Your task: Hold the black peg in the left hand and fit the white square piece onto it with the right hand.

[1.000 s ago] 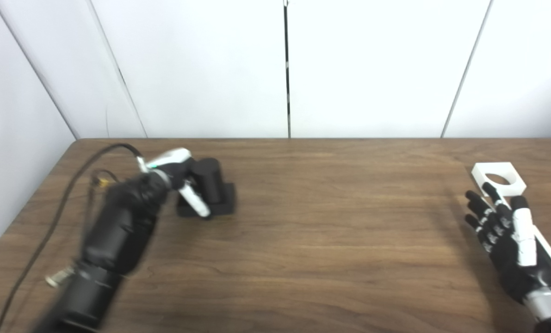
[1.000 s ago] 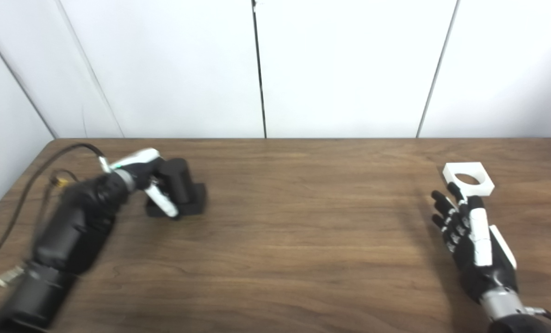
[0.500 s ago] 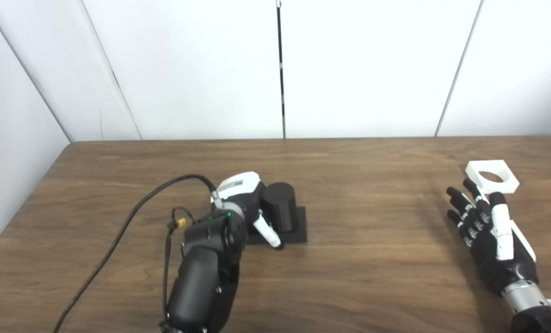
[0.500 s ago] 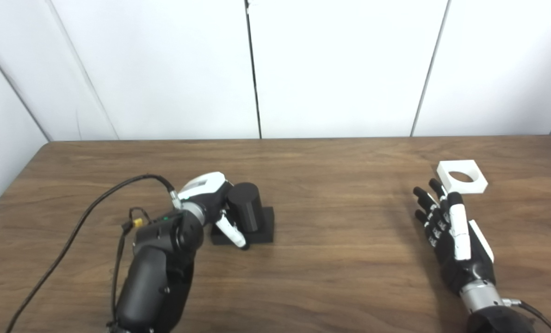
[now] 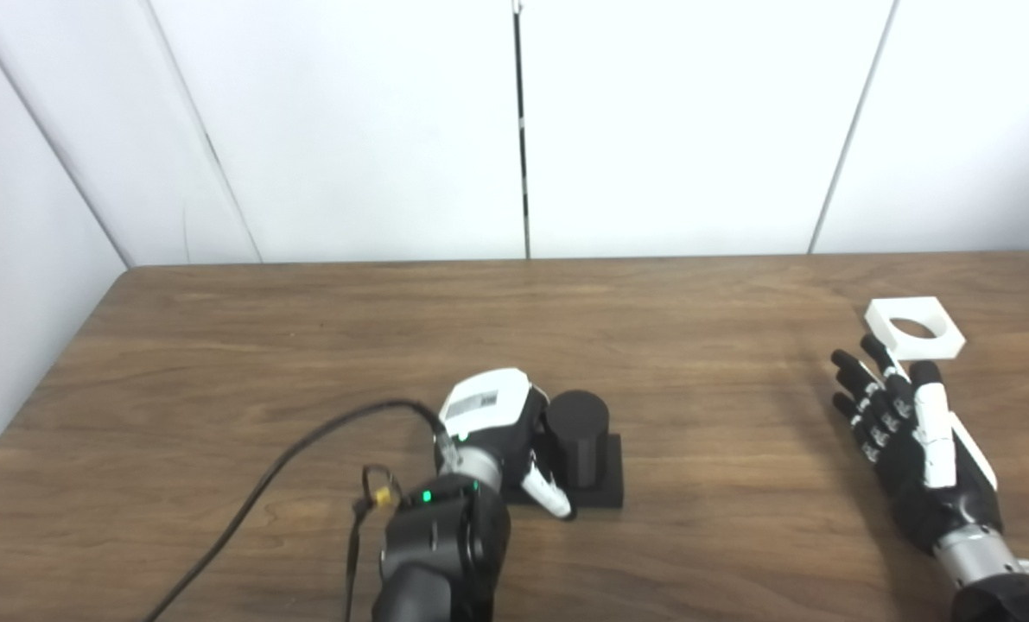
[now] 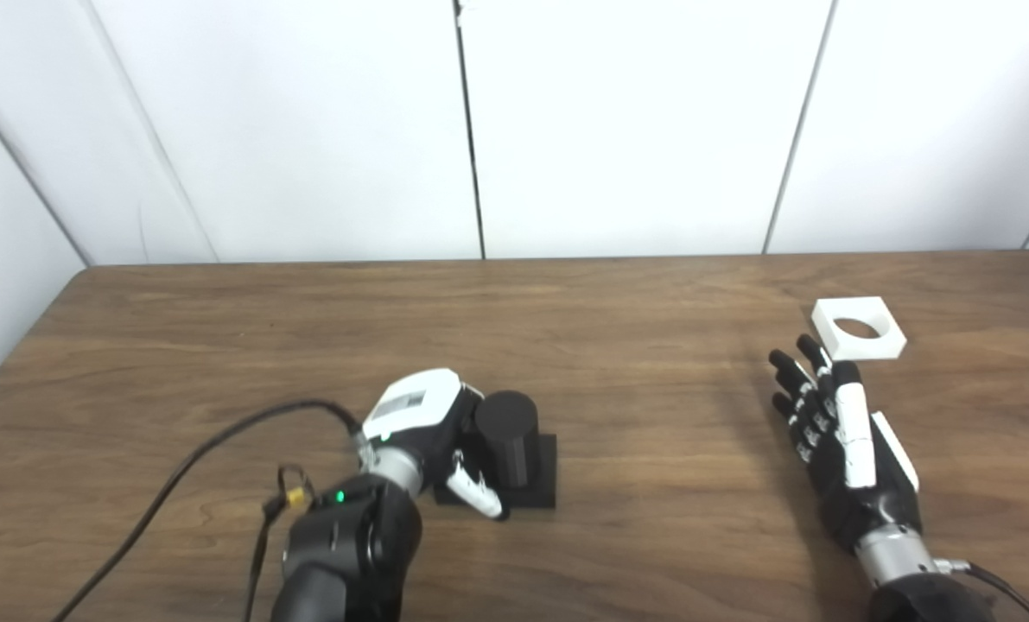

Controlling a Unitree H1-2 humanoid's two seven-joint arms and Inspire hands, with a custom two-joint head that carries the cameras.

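Blk/wht hands (image 5: 911, 432), blk cable (image 5: 289, 466)

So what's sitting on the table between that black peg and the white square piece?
Nothing: in both eye views only bare wooden table lies between the black peg and the white square piece.

Bare table (image 5: 721, 415) — peg (image 5: 576, 436) to square piece (image 5: 914, 327)

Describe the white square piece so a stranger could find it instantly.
Look to the far right side of the brown table. Just beyond the fingers of the open right hand lies the white square piece, flat, the only white block there, with a round hole through it.
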